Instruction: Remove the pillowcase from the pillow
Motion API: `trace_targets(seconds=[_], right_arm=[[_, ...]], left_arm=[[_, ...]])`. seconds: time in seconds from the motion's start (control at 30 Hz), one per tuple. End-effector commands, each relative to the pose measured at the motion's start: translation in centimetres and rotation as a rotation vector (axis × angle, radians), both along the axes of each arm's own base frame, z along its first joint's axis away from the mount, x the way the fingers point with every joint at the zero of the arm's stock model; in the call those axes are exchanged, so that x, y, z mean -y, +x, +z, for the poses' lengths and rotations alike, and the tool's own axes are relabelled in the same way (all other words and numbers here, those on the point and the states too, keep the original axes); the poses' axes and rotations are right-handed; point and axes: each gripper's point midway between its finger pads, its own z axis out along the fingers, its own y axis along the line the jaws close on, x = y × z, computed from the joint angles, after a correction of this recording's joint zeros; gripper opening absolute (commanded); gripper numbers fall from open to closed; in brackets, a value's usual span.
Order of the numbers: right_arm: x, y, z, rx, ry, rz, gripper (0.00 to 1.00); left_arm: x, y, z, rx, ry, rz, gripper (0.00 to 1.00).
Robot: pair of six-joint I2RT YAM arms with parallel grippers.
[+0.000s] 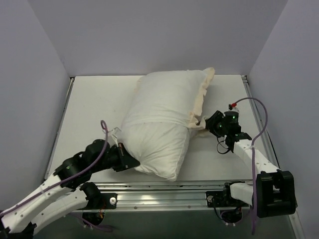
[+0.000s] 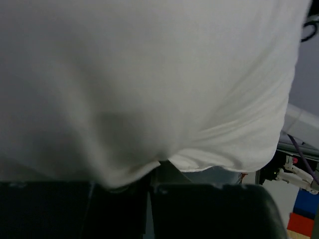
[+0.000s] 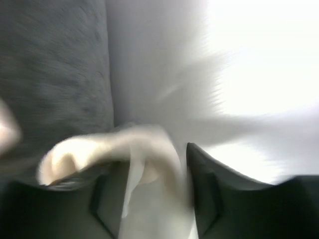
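The plump white pillow lies in the middle of the table, its near half bare. The pillowcase covers its far half, pale face out, and its cream frill runs down the right side. My left gripper is shut on the pillow's near left corner. In the left wrist view white pillow cloth is drawn down into my left gripper. My right gripper is partly open at the frill's near end. In the blurred right wrist view the frill lies between the fingers of my right gripper, with the grey fuzzy face at the left.
Pale walls close in the white table at the left, back and right. A metal rail runs along the near edge between the arm bases. In the left wrist view the right arm's base and coloured blocks show past the pillow.
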Motion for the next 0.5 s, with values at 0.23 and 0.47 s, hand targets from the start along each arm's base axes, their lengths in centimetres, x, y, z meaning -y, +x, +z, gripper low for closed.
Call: trace_targets(seconds=[0.23, 0.47], right_arm=[[5.6, -2.6, 6.1, 0.023, -0.260, -0.139, 0.78], [3.4, -0.2, 9.9, 0.150, -0.178, -0.088, 0.81]], left_arm=[[6.6, 1.5, 4.6, 0.147, -0.066, -0.198, 0.94], [4.5, 3.1, 12.4, 0.369, 0.074, -0.200, 0.94]])
